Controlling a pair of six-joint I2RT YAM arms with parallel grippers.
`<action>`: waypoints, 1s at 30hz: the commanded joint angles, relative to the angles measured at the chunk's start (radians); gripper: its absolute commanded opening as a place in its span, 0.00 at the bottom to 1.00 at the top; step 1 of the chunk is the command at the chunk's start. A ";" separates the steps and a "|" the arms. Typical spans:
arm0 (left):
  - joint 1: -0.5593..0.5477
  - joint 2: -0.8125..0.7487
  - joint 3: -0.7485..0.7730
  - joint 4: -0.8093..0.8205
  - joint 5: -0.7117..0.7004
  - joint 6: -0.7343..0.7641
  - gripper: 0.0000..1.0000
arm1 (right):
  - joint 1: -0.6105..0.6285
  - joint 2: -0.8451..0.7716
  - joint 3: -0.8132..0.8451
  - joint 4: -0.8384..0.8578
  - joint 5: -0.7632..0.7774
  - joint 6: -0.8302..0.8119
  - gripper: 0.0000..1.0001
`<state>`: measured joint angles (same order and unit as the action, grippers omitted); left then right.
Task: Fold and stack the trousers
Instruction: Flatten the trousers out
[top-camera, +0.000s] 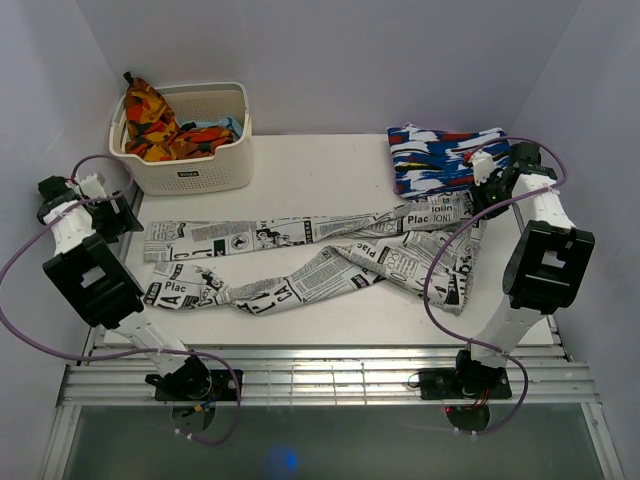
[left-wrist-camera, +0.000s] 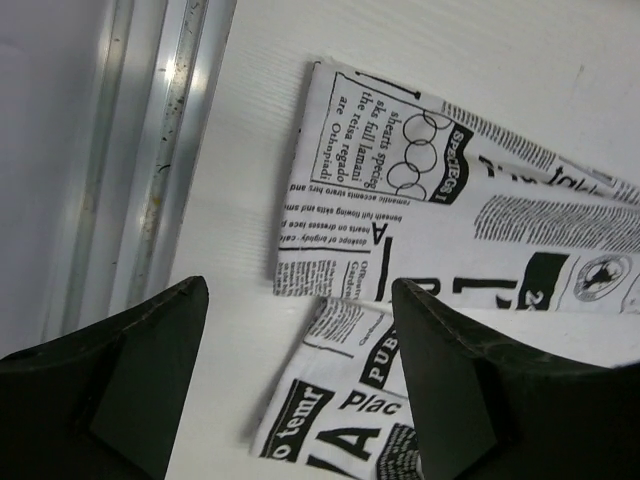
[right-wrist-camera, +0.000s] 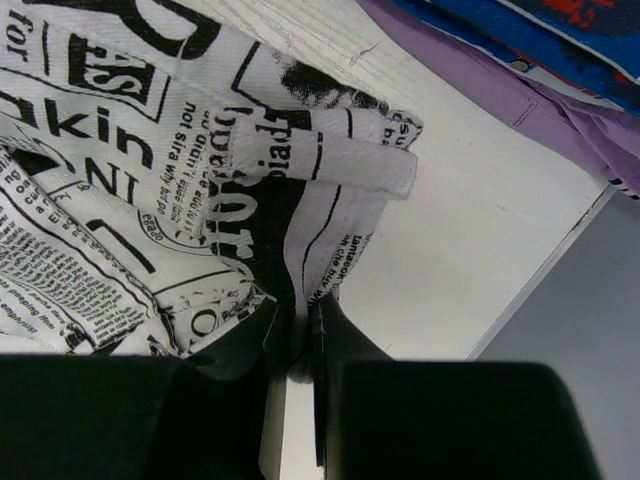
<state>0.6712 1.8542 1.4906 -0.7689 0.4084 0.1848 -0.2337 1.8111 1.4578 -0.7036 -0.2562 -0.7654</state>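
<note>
The trousers (top-camera: 300, 272) lie sprawled across the desk (top-camera: 320, 170). The right gripper (right-wrist-camera: 297, 335) is clamped on their 3 o'clock end. The left gripper (left-wrist-camera: 300, 300) hangs with its fingers apart near the 9 o'clock leg ends.

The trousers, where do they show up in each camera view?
Top external: trousers sprawl across mid-table, legs ending left.
Left wrist: trousers upper right and bottom, beyond the open left gripper.
Right wrist: trousers fill the left, pinched by the right gripper.
Shared landmark: the white table.
</note>
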 joint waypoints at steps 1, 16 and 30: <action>-0.002 -0.150 -0.042 0.007 0.040 0.290 0.84 | -0.004 -0.027 0.015 0.009 0.020 -0.005 0.08; -0.056 -0.015 -0.104 -0.029 -0.060 0.545 0.74 | -0.001 -0.038 0.059 -0.062 -0.011 0.005 0.08; -0.147 0.079 -0.135 0.089 -0.212 0.426 0.30 | 0.004 -0.048 0.021 -0.057 -0.018 -0.009 0.08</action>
<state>0.5190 1.9194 1.3167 -0.6678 0.2401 0.6609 -0.2333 1.8107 1.4700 -0.7544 -0.2646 -0.7643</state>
